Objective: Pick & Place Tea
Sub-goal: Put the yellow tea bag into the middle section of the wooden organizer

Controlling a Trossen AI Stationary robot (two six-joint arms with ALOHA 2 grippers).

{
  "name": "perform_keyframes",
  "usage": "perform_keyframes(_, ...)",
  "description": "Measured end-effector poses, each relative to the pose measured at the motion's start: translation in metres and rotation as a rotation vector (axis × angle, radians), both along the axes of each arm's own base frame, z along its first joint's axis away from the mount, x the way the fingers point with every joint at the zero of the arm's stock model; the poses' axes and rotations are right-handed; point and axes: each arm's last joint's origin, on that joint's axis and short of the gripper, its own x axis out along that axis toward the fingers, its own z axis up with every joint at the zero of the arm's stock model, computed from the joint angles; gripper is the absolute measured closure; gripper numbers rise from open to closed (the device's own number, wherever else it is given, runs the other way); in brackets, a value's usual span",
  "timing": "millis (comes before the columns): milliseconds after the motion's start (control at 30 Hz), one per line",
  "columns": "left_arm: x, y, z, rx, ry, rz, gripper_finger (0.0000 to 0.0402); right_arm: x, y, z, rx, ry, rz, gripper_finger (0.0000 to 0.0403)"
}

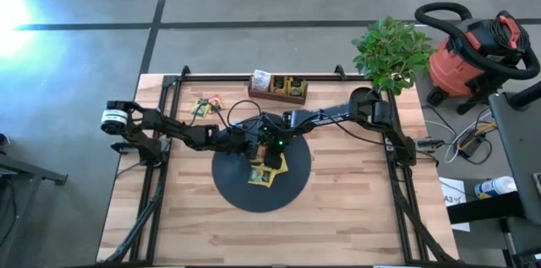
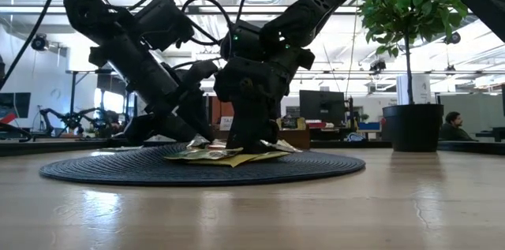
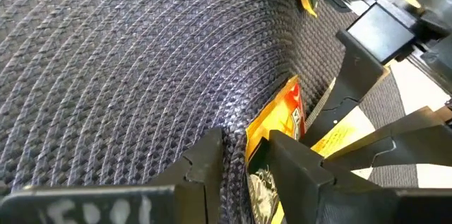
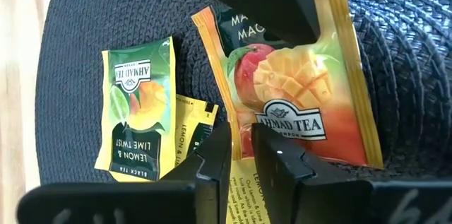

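Observation:
On the black woven disc (image 1: 237, 188) at the table's middle lie a few tea packets (image 1: 266, 173). Both grippers meet over them. An orange mango tea packet (image 4: 296, 90) is raised at one end, and my left gripper (image 3: 247, 157) is part open around it. My right gripper (image 4: 241, 136) points down at the packet's opposite corner, its fingers a narrow gap apart. A green-yellow lemon and lime packet (image 4: 138, 107) lies flat on the disc beside it, partly over a yellow one (image 4: 194, 121). My left gripper has the mango packet's edge (image 3: 272, 128) between its two fingers, coming slantwise down from the table's left. That end is lifted off the disc and the packet tilts. My right gripper's fingertips (image 4: 275, 150) stand over the packet's corner (image 4: 240, 146); whether they touch it I cannot tell.
A brown wooden tray (image 1: 279, 88) with more packets stands at the table's far edge. Two loose packets (image 1: 205, 106) lie on the wood at the far left. A potted plant (image 1: 390, 52) stands at the far right corner. Bare wood lies toward the near edge.

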Motion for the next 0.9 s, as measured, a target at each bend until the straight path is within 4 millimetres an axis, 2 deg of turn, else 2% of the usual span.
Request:
perform_keyframes(400,0.001,0.001,0.001,0.039,0.059,-0.010,0.0291,-0.001,0.000,0.000,0.003,0.008,0.000,0.0342)
perform_keyframes(900,-0.004,0.001,0.019,0.071,0.054,-0.054,0.0291,-0.001,0.000,0.000,0.004,0.007,0.001,0.0342)
